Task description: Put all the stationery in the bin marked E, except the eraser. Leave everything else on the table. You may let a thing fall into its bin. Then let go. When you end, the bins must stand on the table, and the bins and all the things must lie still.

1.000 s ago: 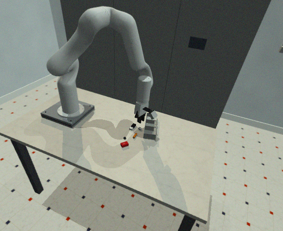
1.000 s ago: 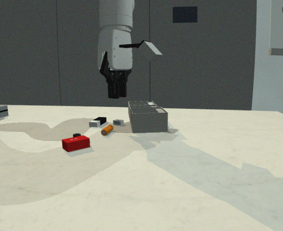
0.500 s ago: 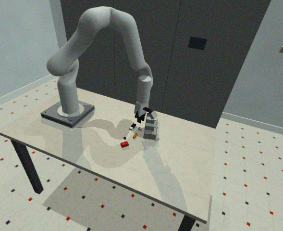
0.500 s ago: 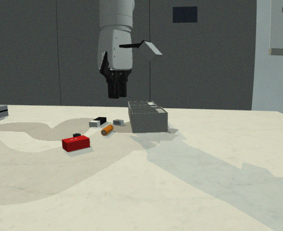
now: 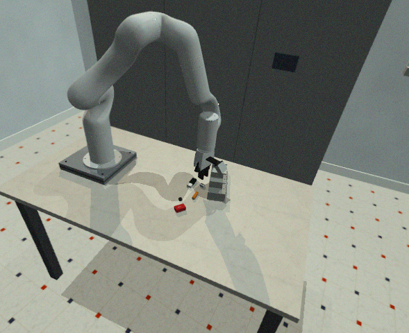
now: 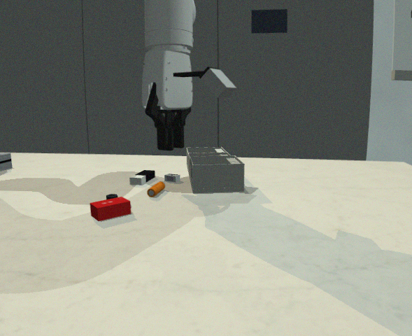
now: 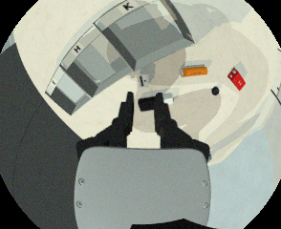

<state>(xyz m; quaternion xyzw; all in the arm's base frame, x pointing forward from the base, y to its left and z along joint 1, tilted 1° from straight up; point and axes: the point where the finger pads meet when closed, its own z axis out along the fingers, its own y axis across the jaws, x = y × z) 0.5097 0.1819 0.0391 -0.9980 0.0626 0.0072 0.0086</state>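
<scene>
Black-and-white block lay on the counter, directly below the end effector, probably stationery; long axis looked crosswise to the part-spread, empty fingers.

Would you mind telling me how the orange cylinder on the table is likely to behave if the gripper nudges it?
The orange cylinder lies on its side, so it would probably roll. Its smooth round surface may slip between the fingers. It looks rigid and light.

top high, far; exterior low, near; wrist downward; all share bins.
</scene>
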